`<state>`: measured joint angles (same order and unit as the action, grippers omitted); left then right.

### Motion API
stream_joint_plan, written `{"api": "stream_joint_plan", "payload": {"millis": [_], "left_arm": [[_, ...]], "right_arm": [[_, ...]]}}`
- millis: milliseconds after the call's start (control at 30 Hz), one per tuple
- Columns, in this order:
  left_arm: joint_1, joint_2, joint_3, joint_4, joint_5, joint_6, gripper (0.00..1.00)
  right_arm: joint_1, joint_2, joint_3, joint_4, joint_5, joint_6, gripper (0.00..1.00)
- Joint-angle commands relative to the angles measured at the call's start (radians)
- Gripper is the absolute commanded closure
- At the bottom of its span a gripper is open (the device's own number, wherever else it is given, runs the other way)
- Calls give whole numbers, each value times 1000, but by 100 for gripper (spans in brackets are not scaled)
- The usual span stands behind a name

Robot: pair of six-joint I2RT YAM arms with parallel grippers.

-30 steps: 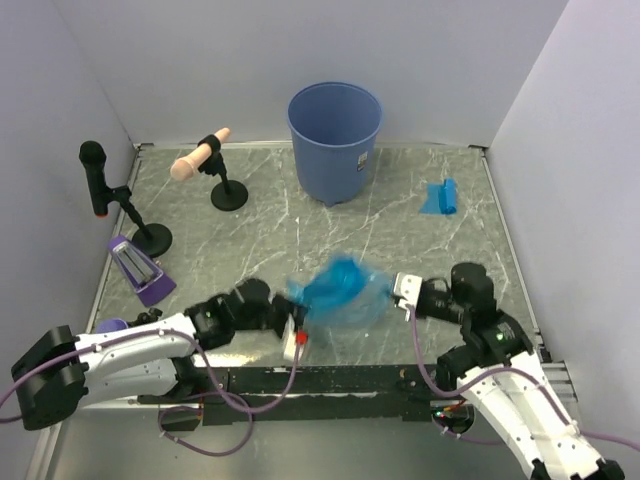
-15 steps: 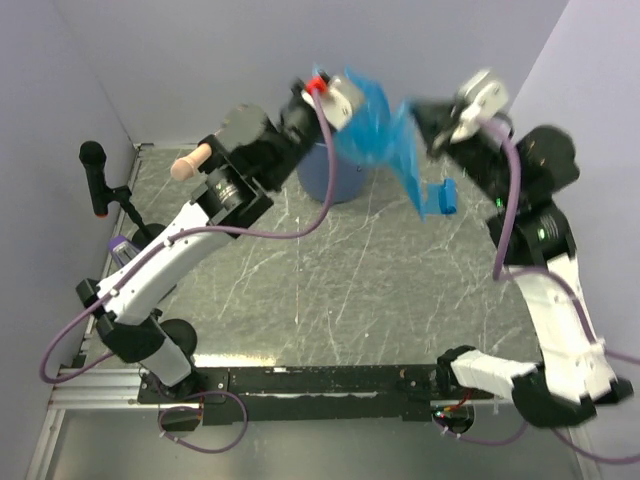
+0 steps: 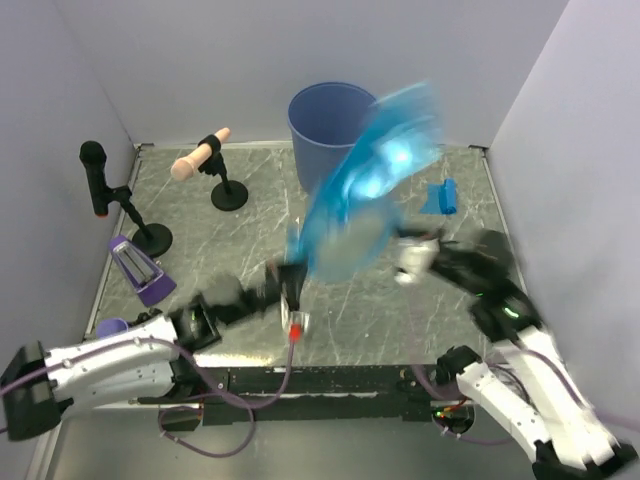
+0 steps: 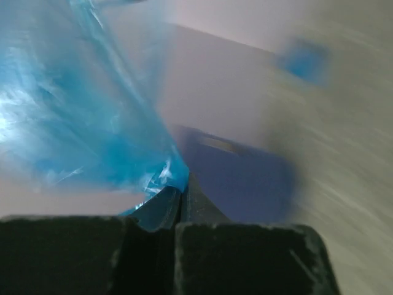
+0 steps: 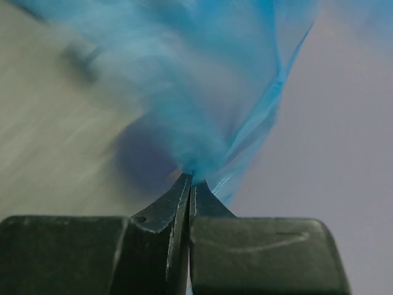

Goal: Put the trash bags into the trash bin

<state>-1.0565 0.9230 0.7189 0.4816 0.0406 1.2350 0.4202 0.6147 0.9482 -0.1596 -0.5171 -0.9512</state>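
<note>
— Both arms have swung partway back down; half a second ago they were up by the bin [image 3: 316,125].
— What are you holding?
— My left gripper [image 4: 182,192] is pressed together on a fold of the bag [image 3: 365,185], and my right gripper [image 5: 190,182] pinches another edge. The film billows up between them, in front of the bin and not inside it.
— What worries you?
— Swinging this fast, the thin film could tear or slip from either pinch. It could also balloon and drape over the rim instead of dropping in. A small packet [image 3: 440,197] lies right of the bin, untouched.
</note>
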Motion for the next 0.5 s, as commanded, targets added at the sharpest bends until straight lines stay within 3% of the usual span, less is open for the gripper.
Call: {"api": "stream_joint_plan", "payload": {"millis": [0, 100, 233, 267, 367, 467], "left_arm": [[-8, -215, -403, -266, 273, 154, 100], [-60, -152, -197, -481, 251, -41, 99], [-59, 67, 121, -508, -37, -661, 99], [-39, 120, 217, -564, -100, -777, 100], [119, 236, 469, -676, -29, -1084, 99], [255, 388, 734, -817, -69, -1177, 100]], "right_arm": [[-3, -13, -242, -654, -111, -199, 100], [0, -157, -229, -465, -216, 123, 100], [-1, 6, -58, -353, -213, 519, 100], [-1, 61, 4, -362, -190, 608, 100], [-14, 242, 217, -376, -100, 785, 100], [-43, 389, 403, -308, 96, 809, 100]]}}
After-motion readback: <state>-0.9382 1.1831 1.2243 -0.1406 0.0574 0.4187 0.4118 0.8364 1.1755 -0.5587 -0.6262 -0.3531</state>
